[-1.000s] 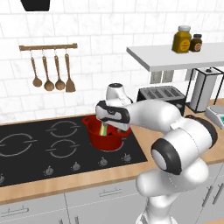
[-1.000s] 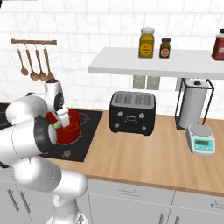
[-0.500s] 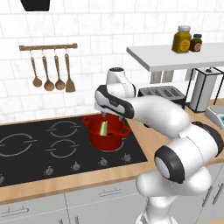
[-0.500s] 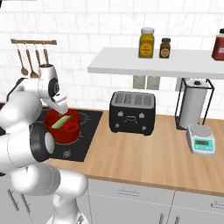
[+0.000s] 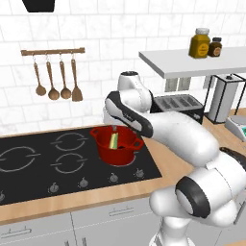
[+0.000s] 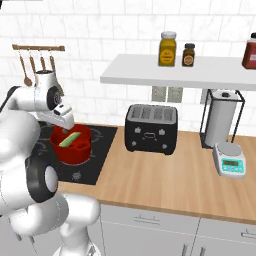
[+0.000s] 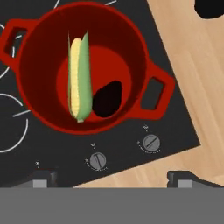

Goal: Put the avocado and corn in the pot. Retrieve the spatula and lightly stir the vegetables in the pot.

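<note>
In the pot (image 7: 83, 65), both vegetables are down: the corn (image 7: 79, 78) lies along the floor with one end tipped up toward the wall, and the avocado (image 7: 107, 98) sits touching its side, near the handle that faces the counter. That half of the job looks finished, so the next step, by this reading, is the spatula. And here's the catch: no light-blue spatula can be made out in these pictures. The utensils on the wall rail (image 5: 53, 51) are brown wooden spoons and a turner, not the tool the task wants.

The gripper (image 7: 111, 177) hangs straight over the pot, its dark tips standing wide apart with nothing between them, one on each side of the stove knobs in the hand view. From the left base view, the hand (image 5: 115, 124) sits just above the pot's (image 5: 116, 146) rim, the corn (image 5: 114, 140) poking up inside. From the right base view, the same picture: pot (image 6: 72, 146) on the near right burner, corn (image 6: 69, 139) leaning across it.

So the relation that counts cannot be read yet. Which way the spatula lies from the fingers, and how its handle runs, is unknown from here; the arm likely has to lift clear and search before any approach can be lined up.
</note>
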You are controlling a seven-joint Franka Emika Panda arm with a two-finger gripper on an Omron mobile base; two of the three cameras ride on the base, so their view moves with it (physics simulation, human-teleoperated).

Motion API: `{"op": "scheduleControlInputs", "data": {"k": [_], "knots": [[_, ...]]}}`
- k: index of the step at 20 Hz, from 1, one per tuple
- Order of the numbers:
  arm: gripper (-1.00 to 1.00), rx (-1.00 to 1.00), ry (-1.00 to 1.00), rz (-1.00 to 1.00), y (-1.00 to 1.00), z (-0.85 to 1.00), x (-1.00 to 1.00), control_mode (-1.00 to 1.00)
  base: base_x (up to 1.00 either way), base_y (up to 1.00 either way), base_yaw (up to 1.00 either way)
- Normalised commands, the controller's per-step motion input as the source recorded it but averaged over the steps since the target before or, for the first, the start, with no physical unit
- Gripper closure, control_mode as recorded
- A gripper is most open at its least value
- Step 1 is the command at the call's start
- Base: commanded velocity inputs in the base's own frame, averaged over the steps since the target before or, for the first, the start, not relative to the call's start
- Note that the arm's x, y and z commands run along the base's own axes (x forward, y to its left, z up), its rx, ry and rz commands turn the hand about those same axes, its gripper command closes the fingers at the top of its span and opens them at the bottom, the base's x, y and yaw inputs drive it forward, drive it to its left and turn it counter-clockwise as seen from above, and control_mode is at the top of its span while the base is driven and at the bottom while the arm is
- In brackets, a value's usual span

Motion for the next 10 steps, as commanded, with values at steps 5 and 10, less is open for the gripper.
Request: {"op": "scheduleControlInputs", "data": {"k": [5,10], "knots": [[-1.0,0.0,-0.16,0.16,-0.45,0.44,-0.84,-1.0,0.0,0.0,0.0],[-1.0,0.0,-0.02,0.08,-0.49,0.08,-0.41,-1.0,0.0,0.0,0.0]]}}
